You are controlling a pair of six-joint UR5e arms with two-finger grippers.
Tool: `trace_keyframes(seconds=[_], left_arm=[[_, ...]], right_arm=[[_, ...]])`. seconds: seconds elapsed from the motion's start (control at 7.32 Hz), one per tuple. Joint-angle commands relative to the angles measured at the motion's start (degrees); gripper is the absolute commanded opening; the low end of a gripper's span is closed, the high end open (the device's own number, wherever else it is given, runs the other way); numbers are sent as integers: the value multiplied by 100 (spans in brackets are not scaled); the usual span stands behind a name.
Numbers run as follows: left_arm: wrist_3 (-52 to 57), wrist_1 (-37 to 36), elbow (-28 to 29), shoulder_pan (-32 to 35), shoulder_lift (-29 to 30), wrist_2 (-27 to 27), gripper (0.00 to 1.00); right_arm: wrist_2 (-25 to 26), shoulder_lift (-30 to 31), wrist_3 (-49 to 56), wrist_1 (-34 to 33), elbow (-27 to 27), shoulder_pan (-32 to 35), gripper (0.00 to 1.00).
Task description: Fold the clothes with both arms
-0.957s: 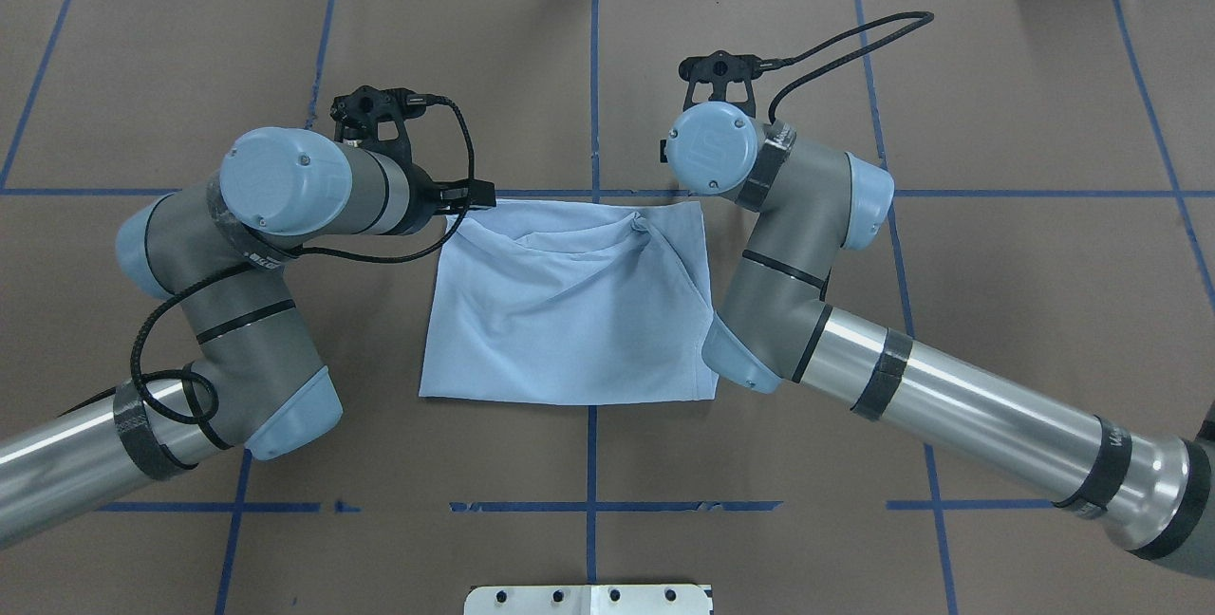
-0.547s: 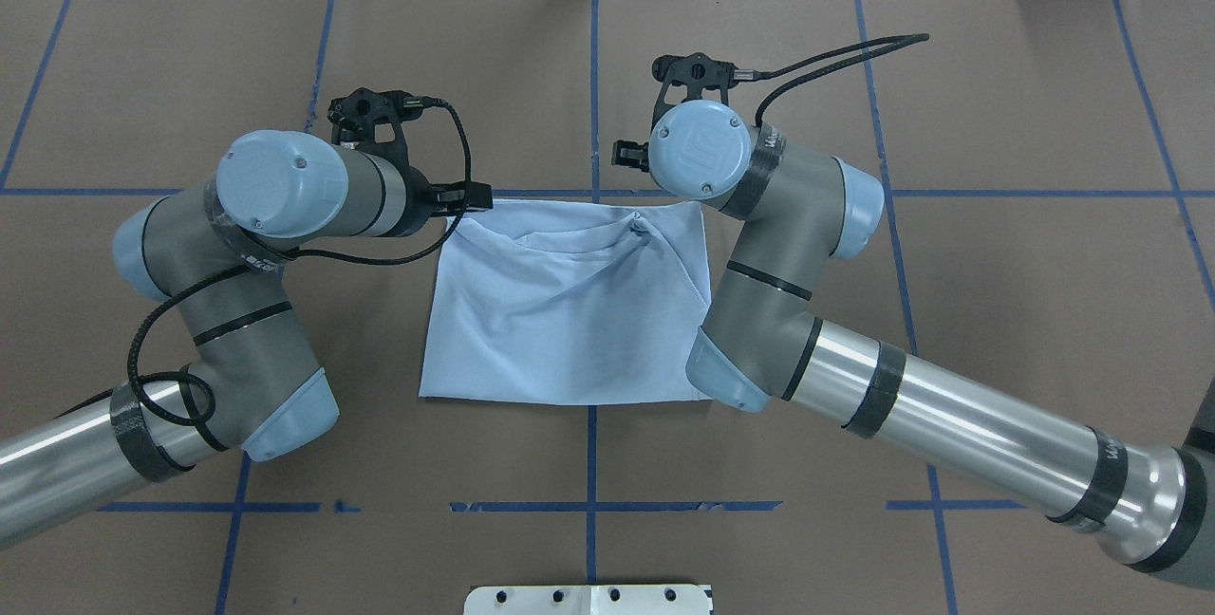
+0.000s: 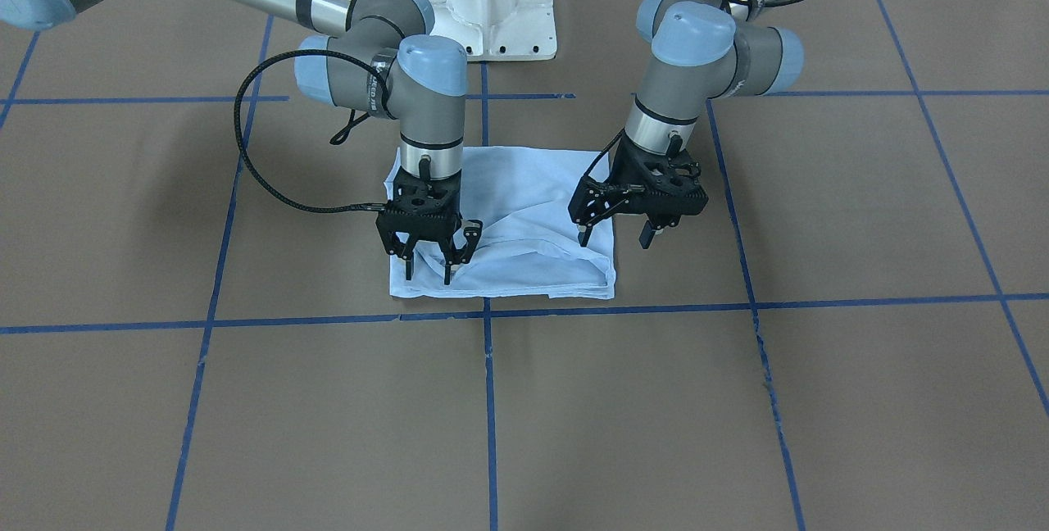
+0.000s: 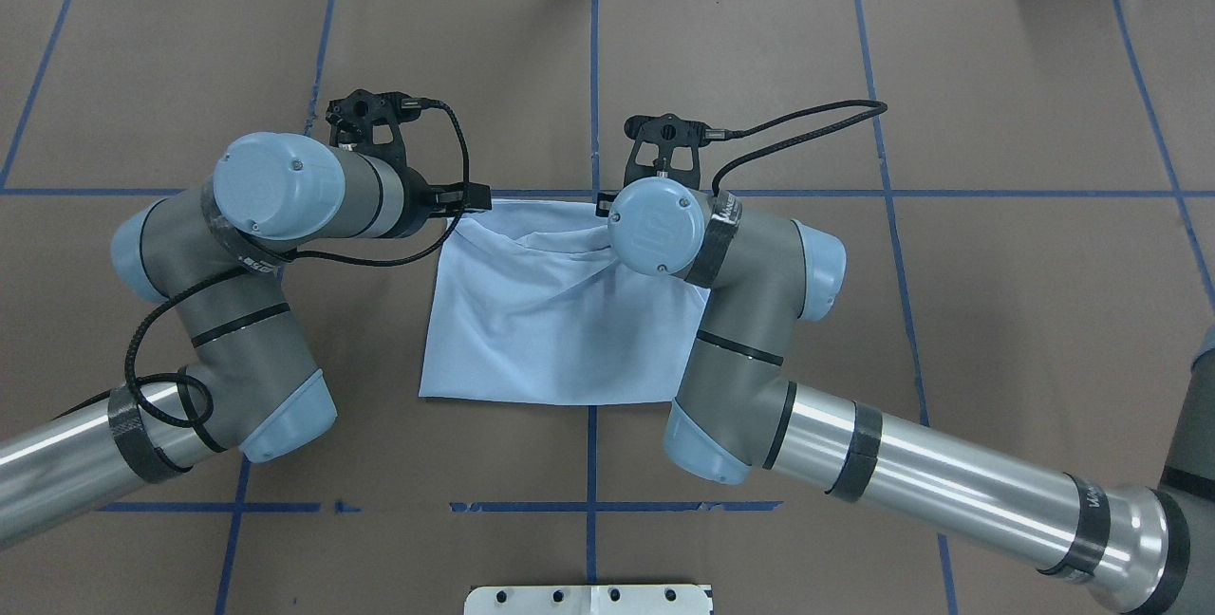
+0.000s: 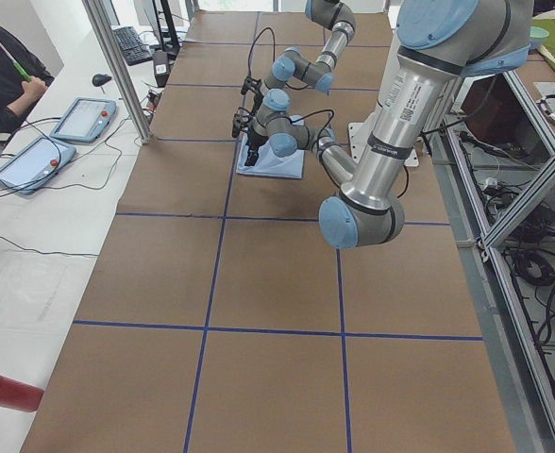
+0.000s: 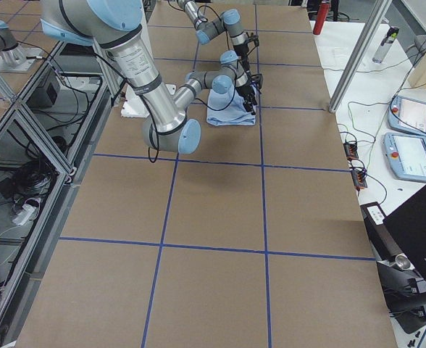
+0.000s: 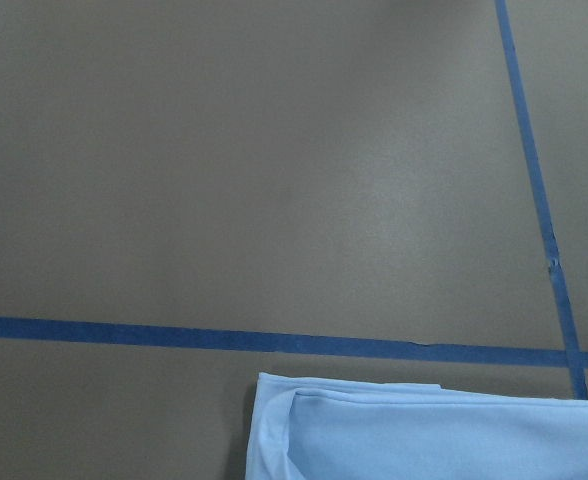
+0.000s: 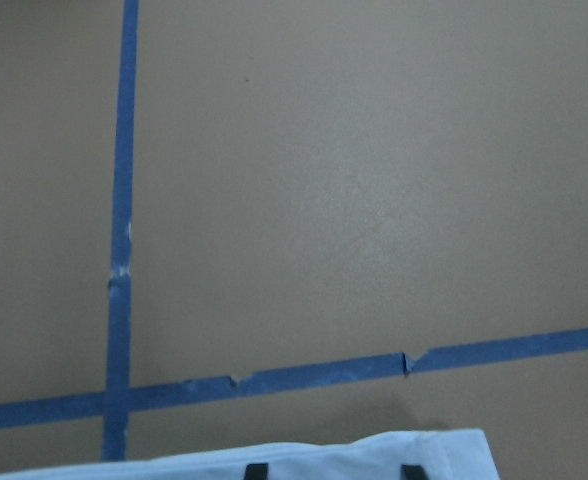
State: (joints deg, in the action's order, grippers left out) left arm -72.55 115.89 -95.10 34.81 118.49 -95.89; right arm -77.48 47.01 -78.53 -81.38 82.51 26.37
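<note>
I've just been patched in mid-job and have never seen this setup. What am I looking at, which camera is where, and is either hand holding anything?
This is a robot with two jointed arms, a left arm and a right arm, at a brown table marked with blue tape. One camera faces the robot, so its left arm appears on the right there. One looks down from behind it, two sit at the table's ends, and one rides on each wrist. A light blue T-shirt, partly folded, lies in the middle. The left hand and right hand are both open at the shirt's edge farthest from the robot, near its corners. Neither holds anything.
</note>
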Motion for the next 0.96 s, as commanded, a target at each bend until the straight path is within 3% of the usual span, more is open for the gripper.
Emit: trace_keyframes(seconds=[0.0,0.82], left_arm=[[4,4,0,0,-10,0,100],[-31,4,26,-9,-10,9,100]], right_arm=[[119,-17,-4,-79,2,-115,50],[417,62,479,-71,64,-272,51]])
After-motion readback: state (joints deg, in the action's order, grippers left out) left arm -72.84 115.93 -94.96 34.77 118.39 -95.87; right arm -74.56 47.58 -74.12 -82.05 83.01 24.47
